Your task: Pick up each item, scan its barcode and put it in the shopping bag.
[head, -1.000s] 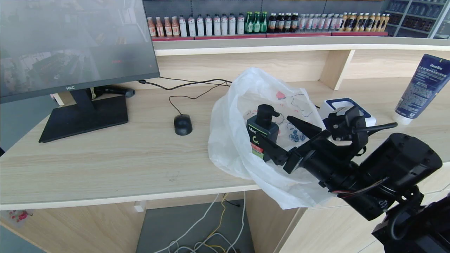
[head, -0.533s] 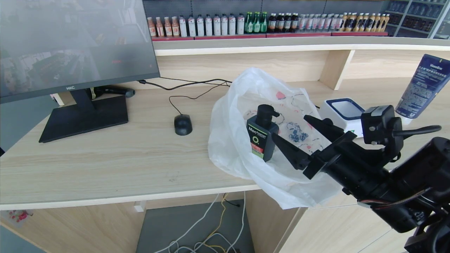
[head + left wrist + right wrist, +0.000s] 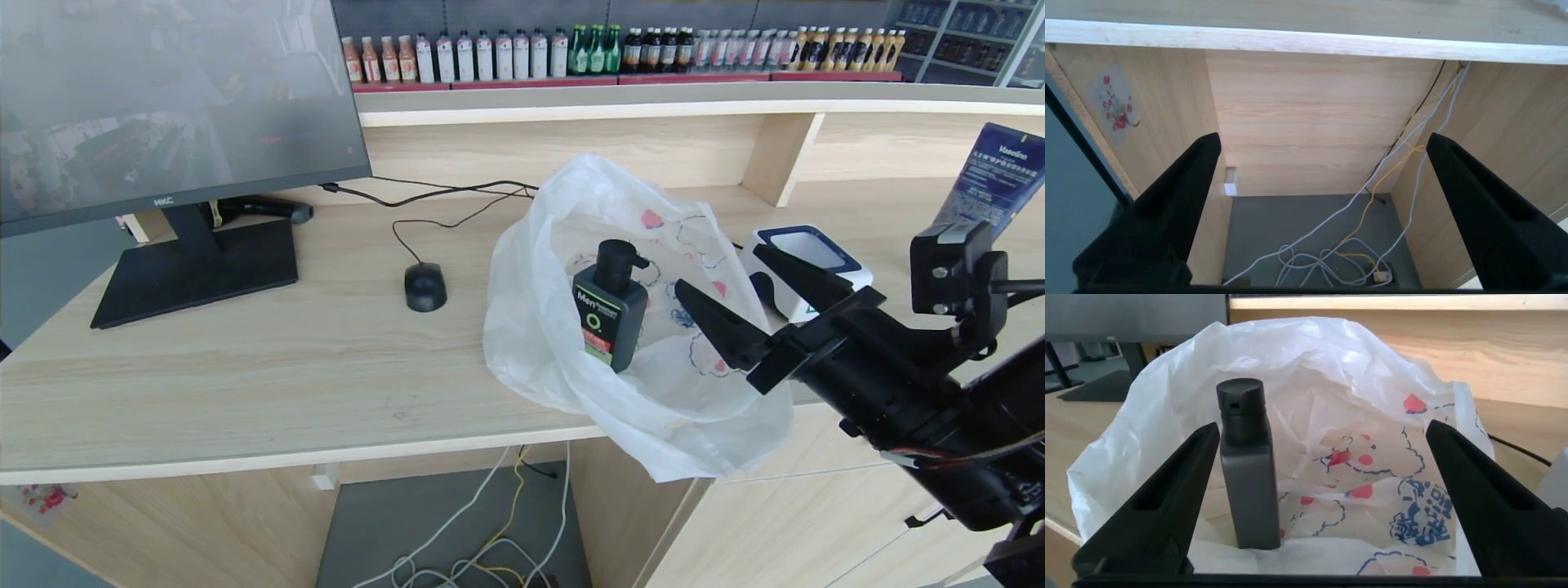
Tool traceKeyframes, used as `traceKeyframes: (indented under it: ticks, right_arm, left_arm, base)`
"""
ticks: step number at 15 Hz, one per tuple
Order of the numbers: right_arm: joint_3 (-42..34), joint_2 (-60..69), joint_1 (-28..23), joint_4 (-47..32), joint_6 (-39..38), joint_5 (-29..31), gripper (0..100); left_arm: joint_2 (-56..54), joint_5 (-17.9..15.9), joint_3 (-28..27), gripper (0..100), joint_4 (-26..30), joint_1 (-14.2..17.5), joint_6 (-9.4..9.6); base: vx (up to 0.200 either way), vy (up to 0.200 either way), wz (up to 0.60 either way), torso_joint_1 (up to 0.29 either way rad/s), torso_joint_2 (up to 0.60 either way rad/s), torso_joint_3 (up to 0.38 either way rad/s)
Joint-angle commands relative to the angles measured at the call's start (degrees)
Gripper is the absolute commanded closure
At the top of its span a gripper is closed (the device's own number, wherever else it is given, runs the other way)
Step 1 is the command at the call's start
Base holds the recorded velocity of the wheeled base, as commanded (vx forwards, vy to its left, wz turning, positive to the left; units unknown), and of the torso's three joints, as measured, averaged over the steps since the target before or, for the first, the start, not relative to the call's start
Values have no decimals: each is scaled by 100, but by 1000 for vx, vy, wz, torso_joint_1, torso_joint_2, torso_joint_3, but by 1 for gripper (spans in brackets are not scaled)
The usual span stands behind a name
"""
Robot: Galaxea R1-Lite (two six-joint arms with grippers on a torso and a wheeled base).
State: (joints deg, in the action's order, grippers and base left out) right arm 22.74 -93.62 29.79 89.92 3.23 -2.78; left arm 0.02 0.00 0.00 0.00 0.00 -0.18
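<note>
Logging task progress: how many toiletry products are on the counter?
2: a dark pump bottle stands upright inside the white plastic shopping bag; a blue tube is far right on the wooden counter. Bag folds could hide more.

Matte black right arm [image 3: 906, 392] thickening into a rounded cylindrical forearm, right gripper [image 3: 717, 266] tapering into two long pointed wedge jaws, boxy grey-topped black wrist camera block [image 3: 951, 269] sitting on a bracket, thin red-and-white cable [image 3: 955, 459] trailing alongside, left gripper [image 3: 1323, 139] showing matching broad black jaws

Right gripper [image 3: 717, 265] raised, pointing forward-left, jaws spread wide, empty. Left gripper [image 3: 1323, 155] jaws spread wide, empty.
</note>
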Motion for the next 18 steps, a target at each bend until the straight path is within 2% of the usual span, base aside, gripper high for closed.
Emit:
traceKeyframes:
  ticks: [1, 6, 18]
  right_arm:
    - [-6, 20, 0, 8, 2, -3, 0]
    - [3, 28, 0, 8, 11, -3, 0]
    - [-59, 160, -246, 8, 72, -3, 0]
  left_arm:
    - [-2, 0, 0, 0, 0, 0, 1]
    - [-2, 0, 0, 0, 0, -9, 1]
    - [-2, 0, 0, 0, 0, 0, -26]
  base:
    - [0, 0, 0, 0, 0, 0]
    - [0, 0, 0, 0, 0, 0]
    - [0, -200, 0, 4, 1, 3]
